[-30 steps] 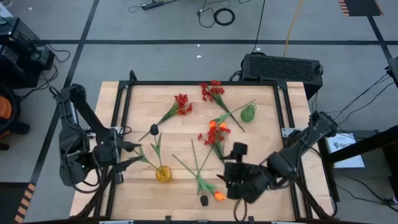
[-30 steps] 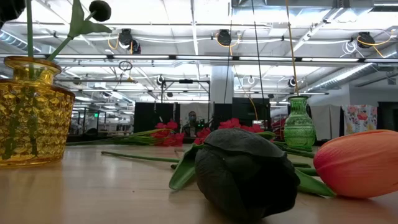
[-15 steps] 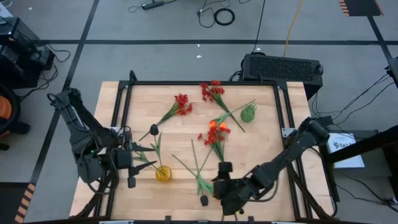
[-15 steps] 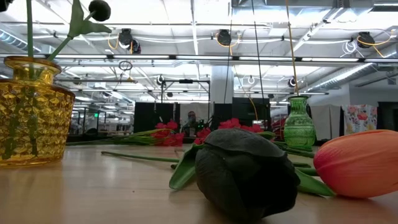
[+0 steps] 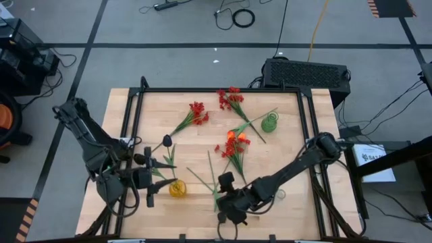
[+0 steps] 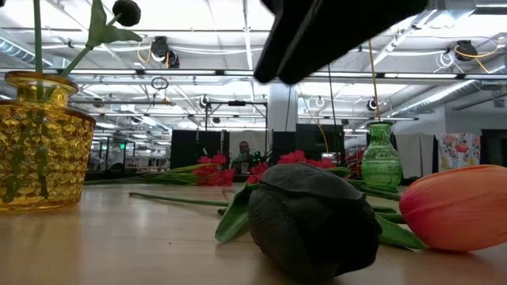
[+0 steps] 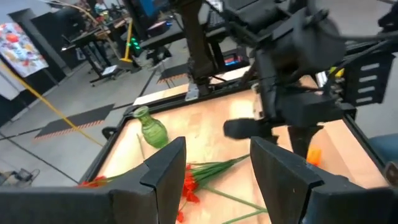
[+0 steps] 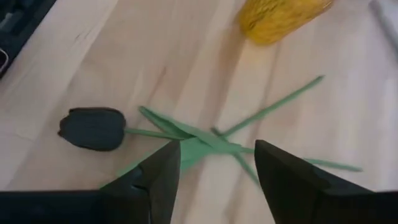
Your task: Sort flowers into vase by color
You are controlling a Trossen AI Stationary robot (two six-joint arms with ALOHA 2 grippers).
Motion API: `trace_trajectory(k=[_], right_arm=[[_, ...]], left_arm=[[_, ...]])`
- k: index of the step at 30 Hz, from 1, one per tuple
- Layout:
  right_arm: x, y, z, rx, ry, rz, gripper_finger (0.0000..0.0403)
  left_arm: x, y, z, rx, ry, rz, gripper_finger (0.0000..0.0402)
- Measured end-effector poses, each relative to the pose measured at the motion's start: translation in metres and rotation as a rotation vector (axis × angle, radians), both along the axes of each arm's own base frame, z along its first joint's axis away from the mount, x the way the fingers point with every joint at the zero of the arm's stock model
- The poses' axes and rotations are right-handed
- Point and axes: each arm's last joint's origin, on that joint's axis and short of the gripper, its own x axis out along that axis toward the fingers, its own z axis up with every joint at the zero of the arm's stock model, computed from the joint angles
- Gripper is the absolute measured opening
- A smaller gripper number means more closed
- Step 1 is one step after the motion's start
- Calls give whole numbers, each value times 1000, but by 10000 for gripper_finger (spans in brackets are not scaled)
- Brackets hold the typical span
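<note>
Robotics lab or industrial workshop: wooden worktable (image 5: 283, 145) on grey concrete floor (image 5: 169, 64) with black tape lines, loose cables (image 5: 236, 15), ceiling pipes and strip lights (image 6: 238, 39), more equipment rigs (image 7: 106, 43) behind, 1 person (image 6: 244, 150) far back.

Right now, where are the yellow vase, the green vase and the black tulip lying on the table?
yellow vase (image 6: 43, 142), low view, its glass body.
green vase (image 5: 270, 123), high view, its body.
black tulip (image 8: 92, 129), right wrist view, its bloom.

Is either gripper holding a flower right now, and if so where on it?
Nothing is held. The right gripper hovers open over the black tulip's stem; the left gripper is open and empty near the yellow vase.
</note>
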Motion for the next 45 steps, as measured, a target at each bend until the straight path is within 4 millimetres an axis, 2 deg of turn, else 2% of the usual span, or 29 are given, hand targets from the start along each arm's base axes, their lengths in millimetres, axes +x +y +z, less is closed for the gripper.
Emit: trace_trajectory(k=[3, 10, 14, 18, 25, 33, 37, 45], right_arm=[[3, 1, -7, 99, 26, -55, 191], [2, 9, -5, 326, 93, -80, 173], [7, 6, -3, 512, 103, -295, 158], [13, -2, -7, 590, 89, -474, 148], [21, -7, -30, 602, 118, -613, 149], [17, -9, -34, 613, 160, -690, 170], [20, -11, -33, 611, 137, -696, 171], [32, -26, -55, 508, 109, -680, 171]], left_arm=[[6, -4, -2, -4, 4, -44, 187], [21, -8, -5, 26, 4, -108, 187], [34, -4, -6, 49, -3, -92, 187], [47, 2, -11, 64, 10, -70, 187], [61, 6, -21, 71, 46, -71, 187], [65, 10, -20, 82, 40, -57, 187], [66, 12, -21, 83, 44, -52, 187], [68, 15, -21, 80, 49, -51, 187]])
